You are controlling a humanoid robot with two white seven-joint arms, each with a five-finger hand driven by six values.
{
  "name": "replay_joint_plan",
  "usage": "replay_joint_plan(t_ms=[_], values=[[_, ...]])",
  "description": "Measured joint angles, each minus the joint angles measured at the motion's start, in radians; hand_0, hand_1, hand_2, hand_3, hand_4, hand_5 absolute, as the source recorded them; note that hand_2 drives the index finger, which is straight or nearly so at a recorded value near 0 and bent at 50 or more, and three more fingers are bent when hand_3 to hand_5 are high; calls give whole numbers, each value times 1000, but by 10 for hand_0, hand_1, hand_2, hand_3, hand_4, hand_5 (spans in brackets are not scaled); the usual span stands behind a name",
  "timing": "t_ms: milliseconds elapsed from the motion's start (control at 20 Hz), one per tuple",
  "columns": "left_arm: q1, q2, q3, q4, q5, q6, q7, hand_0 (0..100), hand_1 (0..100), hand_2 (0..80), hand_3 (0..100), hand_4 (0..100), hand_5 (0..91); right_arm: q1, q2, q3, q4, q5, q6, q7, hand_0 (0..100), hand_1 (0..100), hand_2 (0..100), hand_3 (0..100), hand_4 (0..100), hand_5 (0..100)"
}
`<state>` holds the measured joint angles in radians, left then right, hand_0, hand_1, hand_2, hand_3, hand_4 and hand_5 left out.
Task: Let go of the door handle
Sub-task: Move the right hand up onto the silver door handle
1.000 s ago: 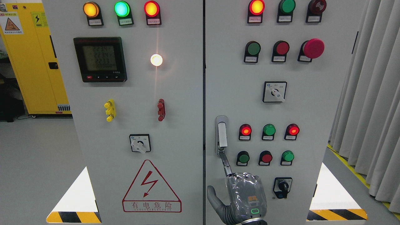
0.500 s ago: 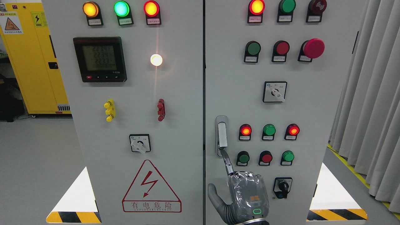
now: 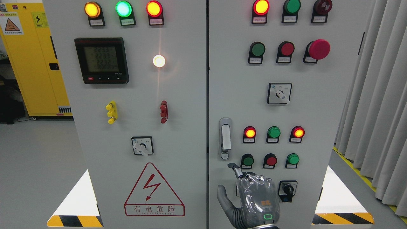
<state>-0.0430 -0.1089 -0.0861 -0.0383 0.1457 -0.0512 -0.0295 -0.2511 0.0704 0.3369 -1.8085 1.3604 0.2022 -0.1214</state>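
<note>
The silver door handle (image 3: 225, 138) stands upright in its recess on the left edge of the right cabinet door (image 3: 318, 121). My right hand (image 3: 233, 178), wrapped in clear plastic, comes up from the bottom edge right of the middle. It sits just below the handle and does not touch it. Its index finger (image 3: 237, 169) is bent with the tip hooked, the other fingers are curled, and the thumb (image 3: 223, 197) sticks out to the left. Nothing is held. My left arm does not show.
Red and green push buttons (image 3: 271, 160) and lit lamps (image 3: 250, 133) sit right of the handle. A black key switch (image 3: 288, 190) is beside my hand. The left door (image 3: 140, 121) carries a meter and warning triangle. Grey curtains (image 3: 378, 95) hang at right, a yellow cabinet (image 3: 31, 63) stands far left.
The index finger, which reached up to the handle's lower end, has come off it and bent. The hand has shifted slightly right. The handle has not moved.
</note>
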Motion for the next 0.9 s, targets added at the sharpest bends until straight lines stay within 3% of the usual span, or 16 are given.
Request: replay_joint_plan(t_ms=[200, 300, 450, 650, 800, 900], values=[[0, 0, 0, 0, 0, 0, 0, 120, 556, 0, 0, 0, 0, -2, -1, -12, -10, -31, -1, 0, 284, 542, 820, 1000, 977, 1000], [0, 0, 0, 0, 0, 0, 0, 120, 556, 0, 0, 0, 0, -3, -1, -16, -14, -40, -1, 2, 372, 411, 880, 1000, 986, 1000], [0, 0, 0, 0, 0, 0, 0, 120, 556, 0, 0, 0, 0, -12, -1, -22, -19, -50, -2, 7, 247, 181, 920, 1000, 1000, 1000], [0, 0, 0, 0, 0, 0, 0, 120, 556, 0, 0, 0, 0, -30, 0, -25, -21, -64, -2, 13, 226, 82, 925, 1000, 1000, 1000], [0, 0, 0, 0, 0, 0, 0, 120, 556, 0, 0, 0, 0, -49, 1, -27, -20, -69, 0, 14, 220, 80, 930, 1000, 1000, 1000], [0, 0, 0, 0, 0, 0, 0, 120, 556, 0, 0, 0, 0, -62, 2, -28, -19, -71, 3, 16, 229, 176, 936, 1000, 1000, 1000]])
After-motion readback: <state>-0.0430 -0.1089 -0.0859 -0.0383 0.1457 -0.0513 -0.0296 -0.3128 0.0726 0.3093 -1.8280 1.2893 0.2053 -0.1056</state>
